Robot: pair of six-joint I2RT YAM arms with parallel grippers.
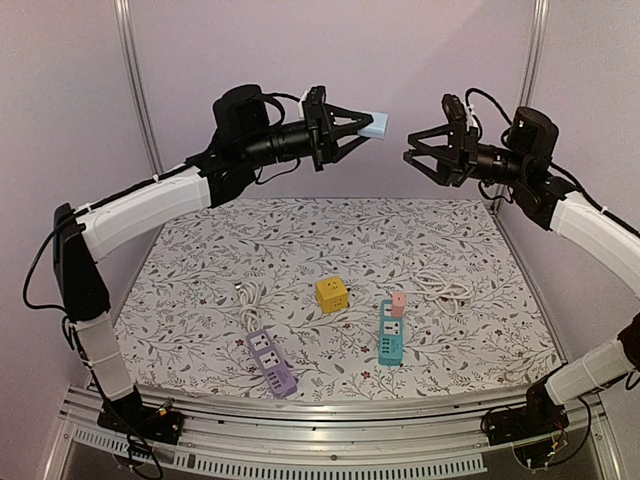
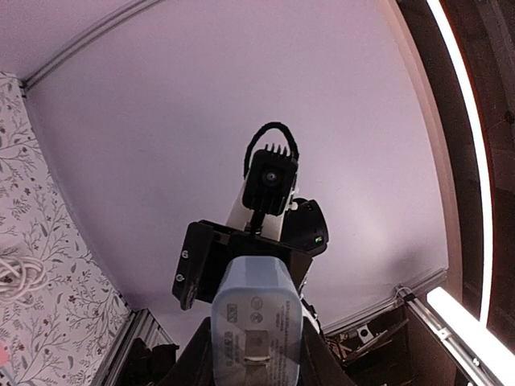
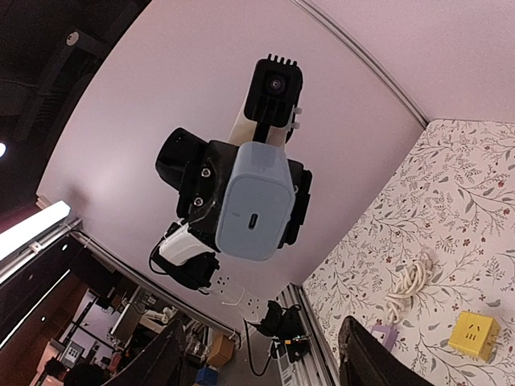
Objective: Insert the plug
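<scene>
Holding the plug (image 1: 375, 124) aloft, high above the teal power strip (image 1: 391, 338), with nothing inserted yet.

From where I stand, the left gripper (image 1: 362, 128) is clamped on the pale blue plug, well above the teal power strip and back toward the wall from it. The right gripper (image 1: 412, 148) faces the plug from close by without touching it, its jaws parted and empty. I judge the pick-up done; the carry down and the push into a socket remain. A pink plug (image 1: 398, 303) sits at the teal strip's far end, a yellow cube socket (image 1: 332, 293) lies to its left, and a purple strip (image 1: 272, 364) lies further left. I cannot make out the held plug's prongs, nor which socket is meant.
</scene>
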